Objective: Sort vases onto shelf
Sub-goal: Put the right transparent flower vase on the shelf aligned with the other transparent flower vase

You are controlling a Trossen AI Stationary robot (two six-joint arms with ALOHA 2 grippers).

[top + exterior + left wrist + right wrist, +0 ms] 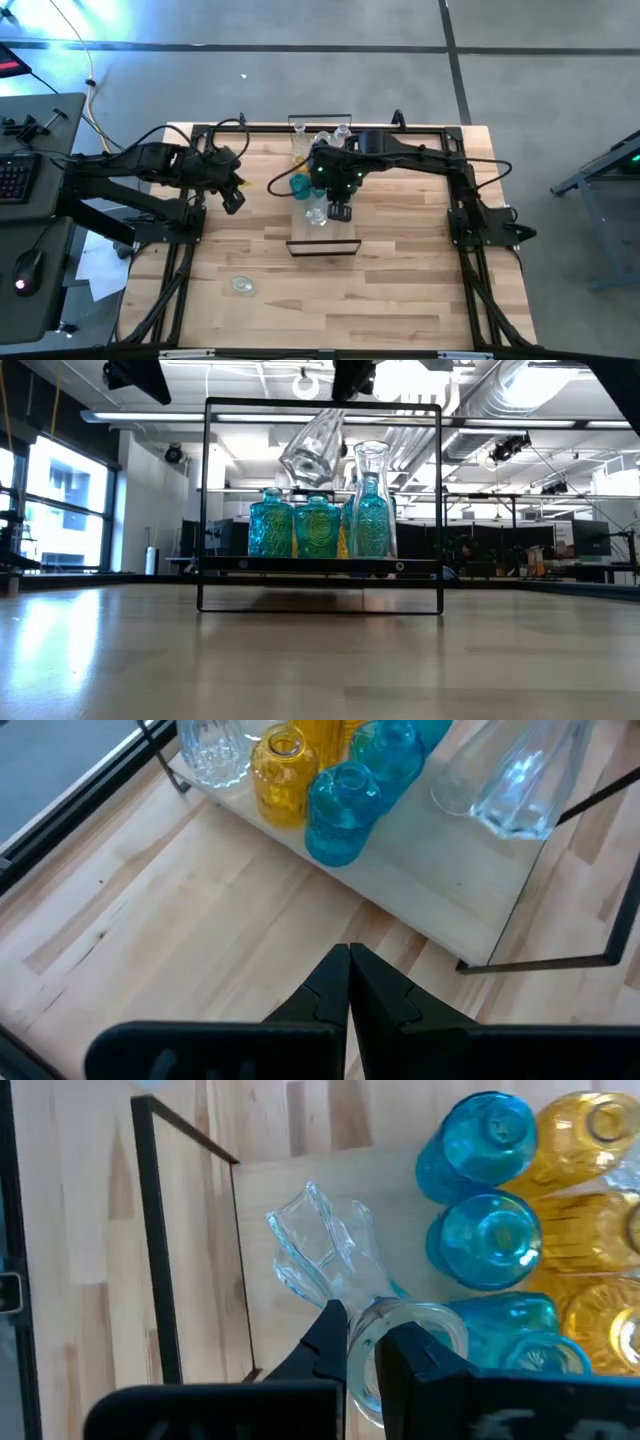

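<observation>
The shelf (322, 238), a light-wood board in a thin black frame, stands mid-table. On it stand teal vases (485, 1240), amber vases (590, 1130) and clear vases (320, 132). My right gripper (365, 1330) hangs above the shelf's near half, shut on a clear vase (312, 448) that is tilted over the teal ones. My left gripper (348, 960) is shut and holds nothing, above the bare table left of the shelf. My right gripper holds the clear vase by the rim of its mouth (400, 1318), coming from above and pointing steeply down. One finger (325, 1342) is outside the rim; the other seems to sit in the mouth. The vase hangs tilted, clear of the shelf board (290, 1190).
One more clear vase (243, 285) lies on the table near the front left. The shelf's black frame (322, 405) rises above the vases. Bare wood lies on both sides of the shelf and in front of it.
</observation>
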